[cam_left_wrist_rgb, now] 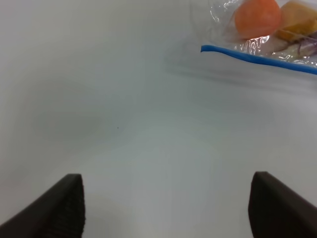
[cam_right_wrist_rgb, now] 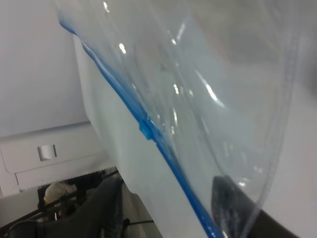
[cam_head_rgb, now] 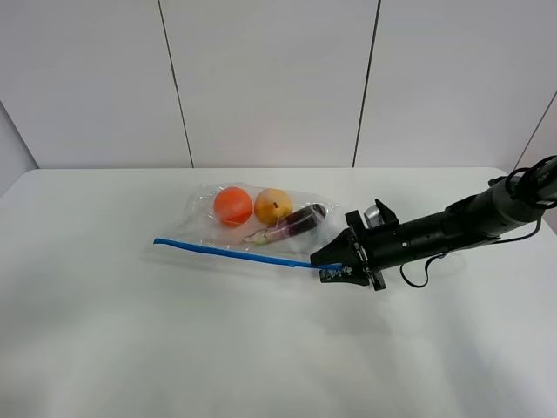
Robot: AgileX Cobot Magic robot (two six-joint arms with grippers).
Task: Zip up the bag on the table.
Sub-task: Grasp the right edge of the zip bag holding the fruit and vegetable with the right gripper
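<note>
bag (cam_head_rgb: 261, 222) on table (cam_head_rgb: 130, 331); right pincer (cam_head_rgb: 324, 264) at zipper (cam_head_rgb: 235, 253) end, not yet gripping; left pincer (cam_left_wrist_rgb: 166, 179) open.

In the left wrist view the bag (cam_left_wrist_rgb: 257, 29) is cut off by the picture's edge, so only its left end is seen, and the left gripper (cam_left_wrist_rgb: 166, 201) is shown only at its tips. In the right wrist view the zipper strip (cam_right_wrist_rgb: 148, 130) is blurred. It is not yet clasped by the right gripper (cam_head_rgb: 335, 264).
</note>
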